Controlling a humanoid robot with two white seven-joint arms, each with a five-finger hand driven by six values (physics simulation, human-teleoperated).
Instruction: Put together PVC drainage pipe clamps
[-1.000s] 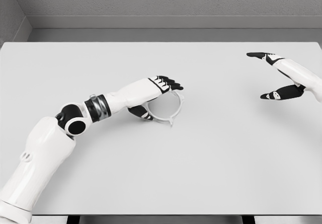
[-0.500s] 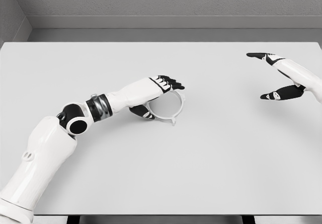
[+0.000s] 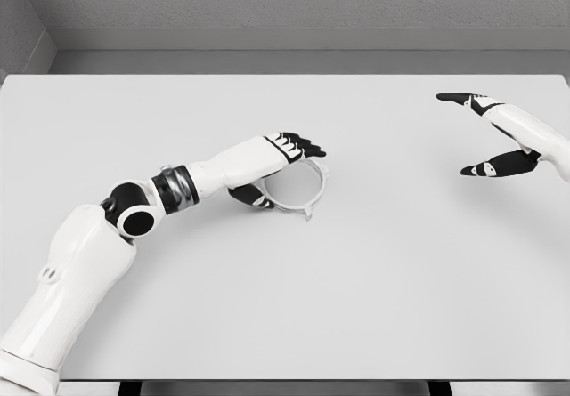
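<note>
A light grey ring-shaped pipe clamp (image 3: 294,209) lies on the white table (image 3: 383,289) a little left of the middle, with a small tab at its near right. My left hand (image 3: 287,176) reaches over it from the left. Its fingers (image 3: 303,147) stretch across the ring's far rim and the thumb (image 3: 251,198) presses the near-left rim, so the hand holds the ring. The palm hides the left part of the ring. My right hand (image 3: 454,134) hovers at the far right, open, with fingers and thumb spread wide apart and nothing between them.
A grey wall runs behind the table's far edge. The table's near edge crosses the bottom of the picture. No other parts show on the tabletop.
The left hand and the clamp have shifted slightly to the right together. The right hand has stayed where it was.
</note>
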